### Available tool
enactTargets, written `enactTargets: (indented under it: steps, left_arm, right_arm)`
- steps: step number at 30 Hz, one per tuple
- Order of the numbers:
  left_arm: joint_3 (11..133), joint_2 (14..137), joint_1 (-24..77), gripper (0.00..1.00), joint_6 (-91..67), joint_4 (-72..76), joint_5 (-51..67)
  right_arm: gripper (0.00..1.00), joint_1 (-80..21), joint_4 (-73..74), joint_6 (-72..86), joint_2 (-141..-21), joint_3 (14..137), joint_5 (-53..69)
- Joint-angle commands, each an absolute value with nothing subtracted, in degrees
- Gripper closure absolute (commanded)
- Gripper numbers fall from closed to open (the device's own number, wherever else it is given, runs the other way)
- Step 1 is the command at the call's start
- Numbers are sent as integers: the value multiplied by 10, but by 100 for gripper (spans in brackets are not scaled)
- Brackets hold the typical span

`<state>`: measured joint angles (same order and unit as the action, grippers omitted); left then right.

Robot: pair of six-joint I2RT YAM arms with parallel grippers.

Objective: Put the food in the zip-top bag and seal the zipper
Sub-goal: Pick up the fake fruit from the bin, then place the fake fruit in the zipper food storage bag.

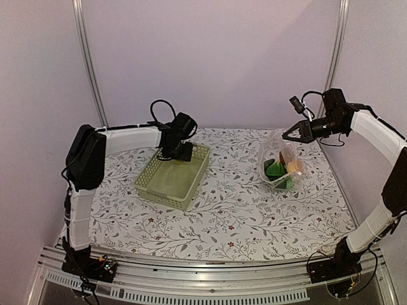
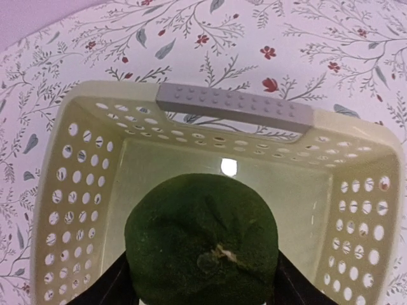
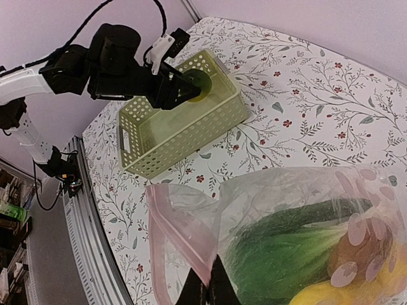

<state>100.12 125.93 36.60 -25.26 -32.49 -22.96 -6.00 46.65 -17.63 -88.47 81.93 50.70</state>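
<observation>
- Gripping a dark green fruit (image 2: 201,241), the left end effector (image 1: 180,152) hangs over the basket (image 2: 76,190).
- Right end effector (image 3: 208,287) is pinched shut on the bag (image 3: 273,190) beside its zipper (image 3: 184,222), holding the mouth up.
- Bok choy (image 3: 280,254), cucumber (image 3: 305,215) and a yellow piece (image 3: 318,296) lie inside the bag, its bottom on the worktop (image 1: 241,216).

1. No writing, brand, number or sign can be read in any view.
2. The basket (image 3: 184,130) has a pale strip (image 3: 126,143) on one end, too small to show any lettering.
3. The desk (image 3: 305,95) cover carries only printed leaves and flowers.
</observation>
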Motion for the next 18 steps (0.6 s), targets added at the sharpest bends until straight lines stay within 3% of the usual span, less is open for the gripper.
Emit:
enactTargets:
  steps: [1, 18]
  left_arm:
    - [994, 1191, 418, 38, -243, -344, -238]
    - [1073, 1135, 642, 40, -197, -276, -201]
  right_arm:
    - [100, -64, 461, -179, -883, 815, 501]
    - [100, -64, 464, -176, -892, 821, 495]
